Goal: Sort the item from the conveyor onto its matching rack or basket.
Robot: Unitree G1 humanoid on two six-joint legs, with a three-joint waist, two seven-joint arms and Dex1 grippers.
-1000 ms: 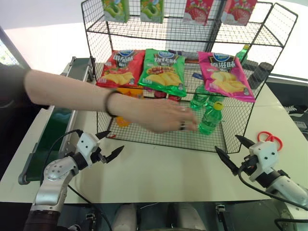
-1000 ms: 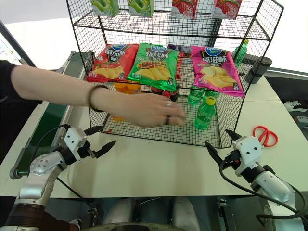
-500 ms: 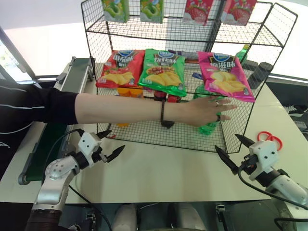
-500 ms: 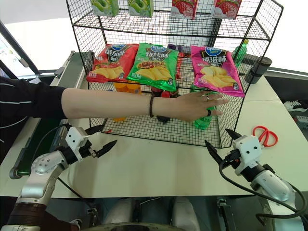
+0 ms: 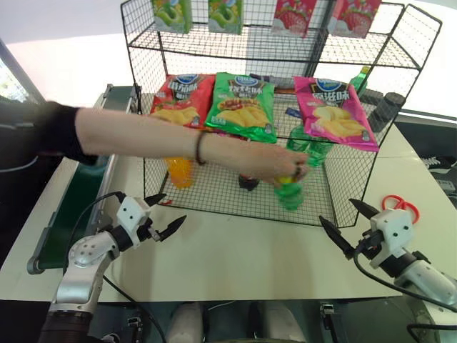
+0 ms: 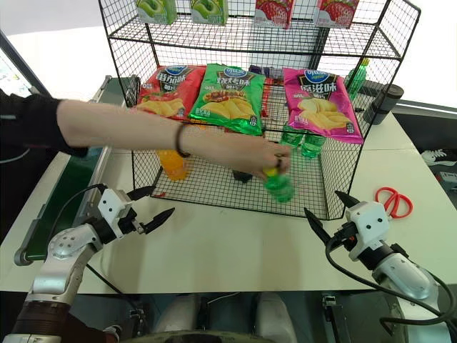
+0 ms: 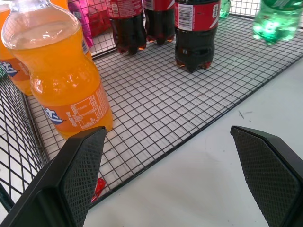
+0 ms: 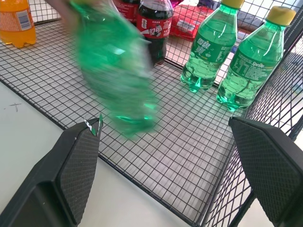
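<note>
A person's hand [image 5: 285, 168] holds a green soda bottle [image 5: 289, 194] by its yellow cap, tilted just above the floor of the black wire basket [image 5: 214, 199]; the bottle [image 8: 116, 71] is blurred in the right wrist view. My left gripper [image 5: 171, 209] is open over the white table, just in front of the basket's left corner. My right gripper [image 5: 335, 211] is open too, at the basket's front right corner. Neither touches anything. The dark green conveyor [image 5: 78, 193] runs along the table's left side, partly hidden by the person's arm.
Two more green bottles [image 8: 206, 47] [image 8: 248, 66] stand at the basket's back right. Orange-drink bottles [image 7: 61, 80] stand at its left and cola bottles [image 7: 195, 33] in the middle. Chip bags [image 5: 243, 106] lean on the shelf above. Red scissors [image 5: 400, 206] lie at the far right.
The person's hand took a green bottle by its cap at the basket's right and carried it, tilted, toward the middle front. Both grippers stayed where they were, open.
</note>
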